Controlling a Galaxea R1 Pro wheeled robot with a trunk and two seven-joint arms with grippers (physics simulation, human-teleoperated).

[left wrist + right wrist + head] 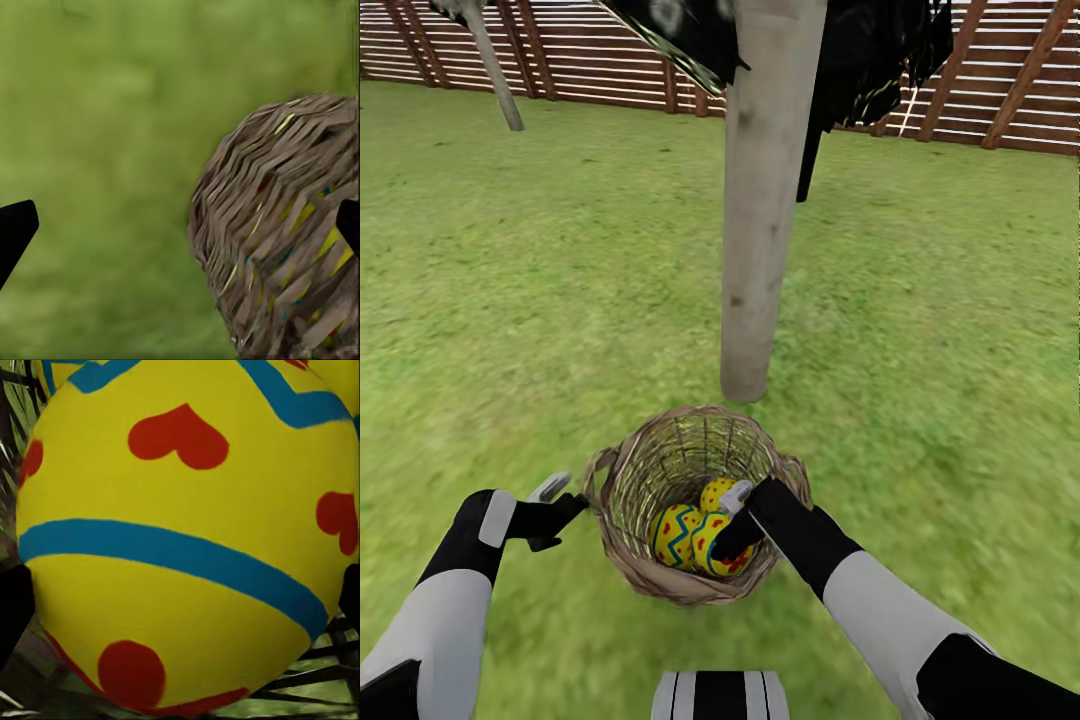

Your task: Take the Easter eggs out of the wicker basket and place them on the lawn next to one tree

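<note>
- Reaching your right gripper (728,535) into the wicker basket (628,470) by the tree (760,230), fingers wide around a zigzag egg (180,540), not clamped yet.
- Left gripper (565,505) hangs open beside the rim, probably for steadying.

The wicker basket (695,500) mouth is partly blocked by the right gripper (726,535) reaching among three eggs (676,535); the tree (760,200) stands just behind; open lawn (510,300) lies on every other side

fence (1010,90): brown slats, far edge | leaning pale tree trunk: upper left, before fence
</note>
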